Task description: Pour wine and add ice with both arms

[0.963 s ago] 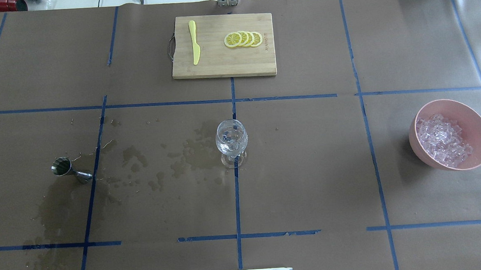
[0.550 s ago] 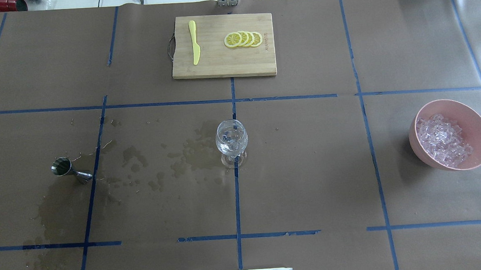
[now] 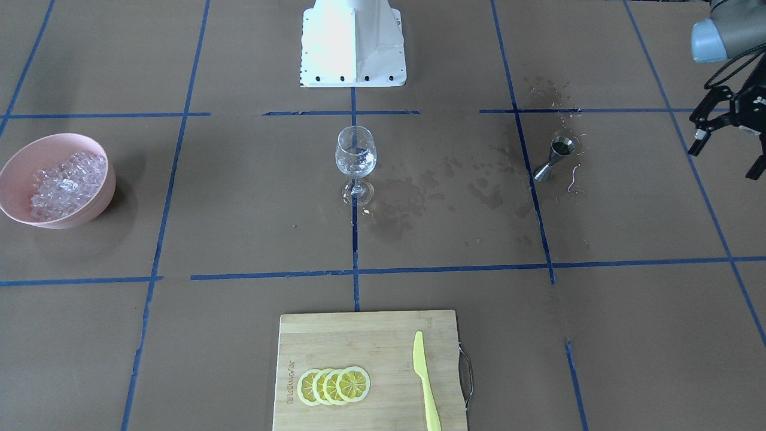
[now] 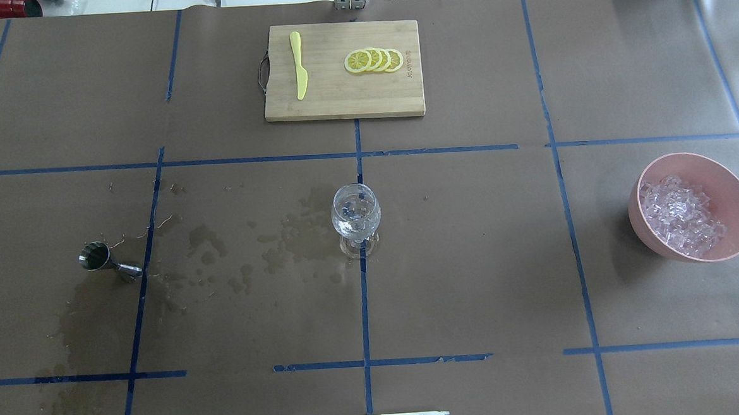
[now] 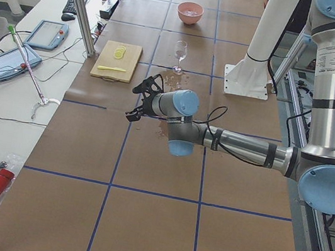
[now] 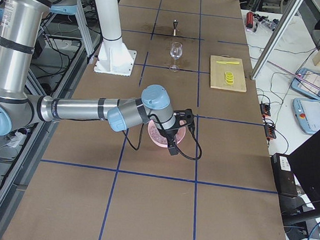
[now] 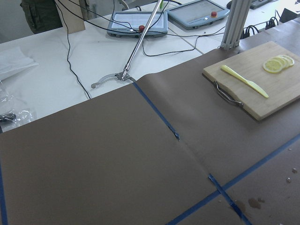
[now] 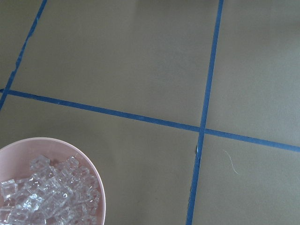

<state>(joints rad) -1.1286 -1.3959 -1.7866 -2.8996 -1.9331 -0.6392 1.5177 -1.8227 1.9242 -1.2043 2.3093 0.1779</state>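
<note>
Exterior front-facing shows left gripper (image 3: pixel 726 151) jaws open, empty, still moving in toward the jigger (image 3: pixel 553 158); right gripper (image 6: pixel 176 133) jaws we cannot tell.

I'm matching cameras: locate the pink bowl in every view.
Front-facing: pink bowl, left edge.
Overhead: bowl, right side.
Exterior left: bowl, far end, top.
Exterior right: bowl, centre, partly behind the right arm.
Left wrist: not in view.
Right wrist: bowl, bottom-left corner.
Shared landmark: the wine glass at mid-table, in all four exterior views.
</note>
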